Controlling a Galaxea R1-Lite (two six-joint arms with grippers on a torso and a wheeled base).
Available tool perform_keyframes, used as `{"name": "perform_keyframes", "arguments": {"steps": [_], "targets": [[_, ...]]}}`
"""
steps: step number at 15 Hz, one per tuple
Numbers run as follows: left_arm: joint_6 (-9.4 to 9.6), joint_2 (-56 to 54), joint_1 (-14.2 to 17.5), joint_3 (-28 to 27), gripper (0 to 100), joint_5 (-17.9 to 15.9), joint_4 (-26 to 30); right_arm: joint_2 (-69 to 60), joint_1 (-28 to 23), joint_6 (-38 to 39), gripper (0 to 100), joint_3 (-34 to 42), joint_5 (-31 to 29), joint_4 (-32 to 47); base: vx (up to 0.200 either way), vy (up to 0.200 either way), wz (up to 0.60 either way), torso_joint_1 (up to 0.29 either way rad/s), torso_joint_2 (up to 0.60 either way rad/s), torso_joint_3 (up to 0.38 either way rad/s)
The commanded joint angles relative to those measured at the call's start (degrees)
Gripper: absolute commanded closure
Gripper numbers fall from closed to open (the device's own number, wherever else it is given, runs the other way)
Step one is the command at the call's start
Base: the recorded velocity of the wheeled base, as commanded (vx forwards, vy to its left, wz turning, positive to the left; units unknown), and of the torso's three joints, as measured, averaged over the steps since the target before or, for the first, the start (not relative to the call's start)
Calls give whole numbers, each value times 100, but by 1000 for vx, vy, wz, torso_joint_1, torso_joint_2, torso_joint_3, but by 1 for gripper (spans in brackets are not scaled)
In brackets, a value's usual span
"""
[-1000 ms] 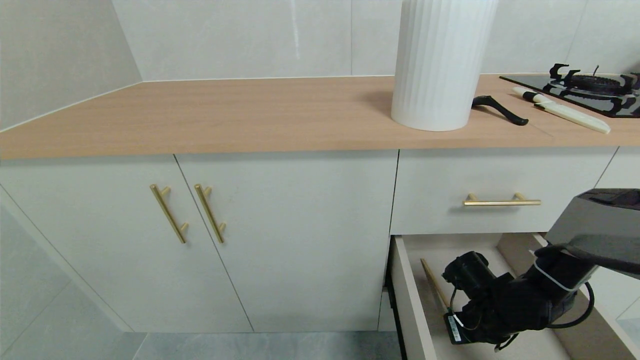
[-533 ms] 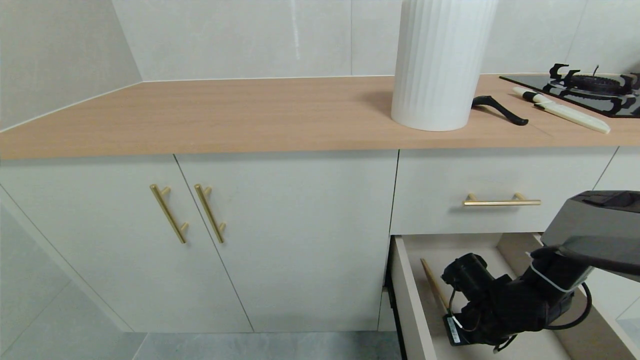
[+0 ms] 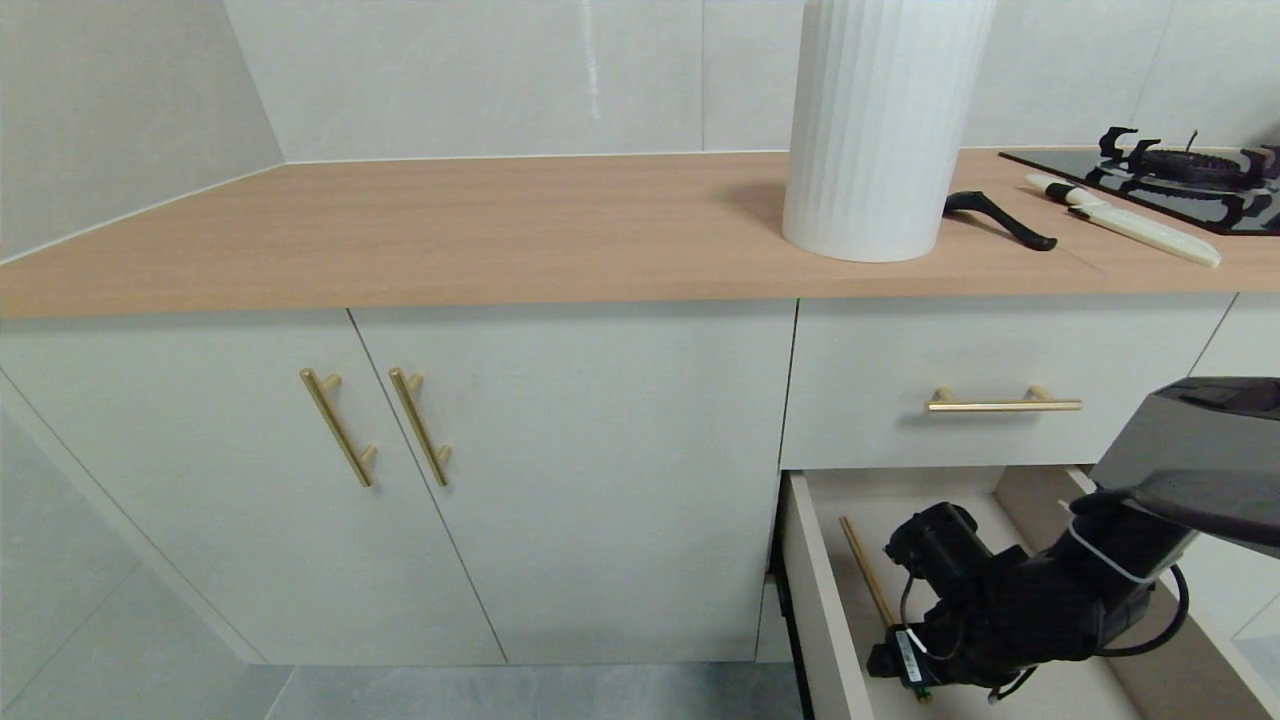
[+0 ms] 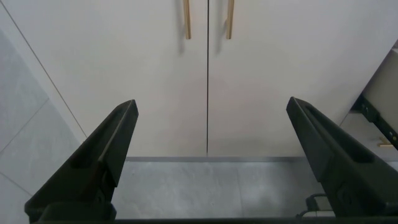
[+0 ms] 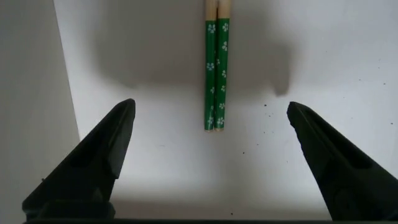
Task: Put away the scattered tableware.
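Right end effector point(image 5: 210, 107), spread wide, hovers over 2 chopsticks point(image 5: 216, 62).

Chopstick pair point(image 5: 215, 74) w/ green floral ends, flat, side-by-side on open drawer point(image 3: 815, 590) floor

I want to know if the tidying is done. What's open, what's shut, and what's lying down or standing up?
Lower drawer: open.
Upper drawer: shut.
Cupboard doors: shut.
Chopsticks: lying flat in the lower drawer, not gripped.
Right gripper: open, over the chopsticks.
Left gripper: open, empty.
Knife: lying on the counter.
White vase: upright.
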State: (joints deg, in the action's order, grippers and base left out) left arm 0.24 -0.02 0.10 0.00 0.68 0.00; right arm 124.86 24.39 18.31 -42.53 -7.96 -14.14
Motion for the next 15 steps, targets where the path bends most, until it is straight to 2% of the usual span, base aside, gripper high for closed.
{"name": "perform_keyframes", "arguments": {"steps": [1, 4, 7, 9, 15], "targets": [[2, 2, -1, 0, 0, 2, 0, -576, -40, 76, 0, 17, -13, 78, 0, 0, 0, 0, 0, 0], [2, 2, -1, 0, 0, 2, 0, -2264, -629, 103, 0, -563, 84, 2056, 0, 0, 0, 0, 0, 0], [2, 2, -1, 0, 0, 2, 0, -2967, -1200, 76, 0, -1222, 102, 3163, 0, 0, 0, 0, 0, 0], [2, 2, -1, 0, 0, 2, 0, -3099, -1587, -311, 0, -1231, 137, 3172, 0, 0, 0, 0, 0, 0], [2, 2, -1, 0, 0, 2, 0, -3240, -1613, -398, 0, -1143, 172, 3163, 0, 0, 0, 4, -13, 0]]}}
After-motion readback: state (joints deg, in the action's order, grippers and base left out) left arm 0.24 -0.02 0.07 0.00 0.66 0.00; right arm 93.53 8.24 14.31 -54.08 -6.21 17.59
